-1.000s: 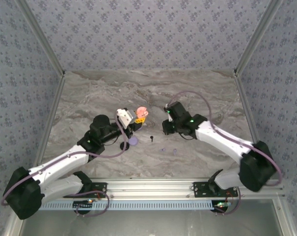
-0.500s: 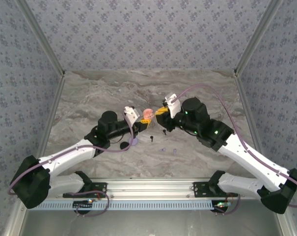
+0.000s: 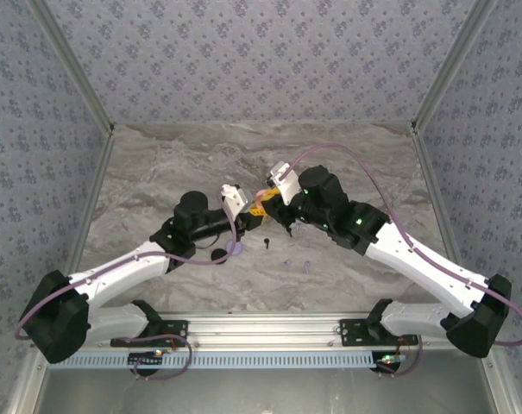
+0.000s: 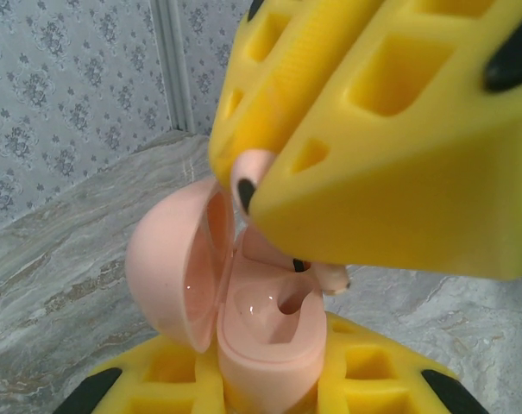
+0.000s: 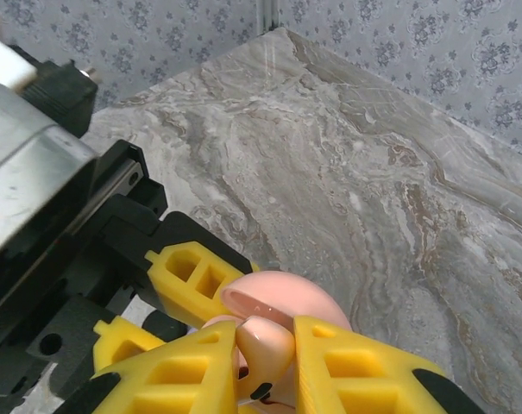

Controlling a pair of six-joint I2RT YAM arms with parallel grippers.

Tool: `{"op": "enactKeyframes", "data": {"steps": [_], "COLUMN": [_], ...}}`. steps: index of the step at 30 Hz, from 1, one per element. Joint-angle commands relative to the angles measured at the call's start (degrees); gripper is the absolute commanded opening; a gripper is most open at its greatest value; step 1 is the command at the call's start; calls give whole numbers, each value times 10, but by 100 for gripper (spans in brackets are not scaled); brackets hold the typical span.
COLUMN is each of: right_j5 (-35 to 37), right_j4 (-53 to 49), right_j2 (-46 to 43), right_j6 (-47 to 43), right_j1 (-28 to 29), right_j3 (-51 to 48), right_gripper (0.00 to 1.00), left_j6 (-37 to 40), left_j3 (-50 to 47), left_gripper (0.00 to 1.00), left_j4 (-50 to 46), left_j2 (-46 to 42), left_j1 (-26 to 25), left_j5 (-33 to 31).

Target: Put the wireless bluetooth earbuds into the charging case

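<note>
My left gripper is shut on the base of a pale pink charging case, which stands upright with its lid swung open to the left. Directly above the case, my right gripper is shut on a pale pink earbud. The bud's stem reaches down to the case's open socket. In the top view the two grippers meet above mid-table, the left gripper beside the right gripper. A black earbud and two tiny lavender earbuds lie on the table below them.
A black disc and a lavender disc lie on the marble table under the left forearm. Patterned walls close in the back and both sides, and a metal rail runs along the near edge.
The right arm has swung up and left, bringing the pink earbud over the open case. The left gripper has shifted a little right with the case.
</note>
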Motion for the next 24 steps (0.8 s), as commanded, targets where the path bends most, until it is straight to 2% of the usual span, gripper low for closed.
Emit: {"op": "enactKeyframes", "data": {"steps": [1, 12, 24], "right_j5": [22, 42, 65], "right_j4": [0, 28, 14], "right_j2": [3, 1, 11], "right_j6": [-8, -15, -31], "right_j1": [5, 10, 24], "right_j3": [13, 5, -9], "right_gripper": [22, 22, 22], "left_j6": [-7, -14, -17], "left_j3": [22, 32, 36], "left_gripper": [6, 6, 6], "left_j4": [11, -1, -3], "left_j2": [2, 2, 4], "left_j1": [-3, -4, -4], "left_j5": [17, 20, 18]}}
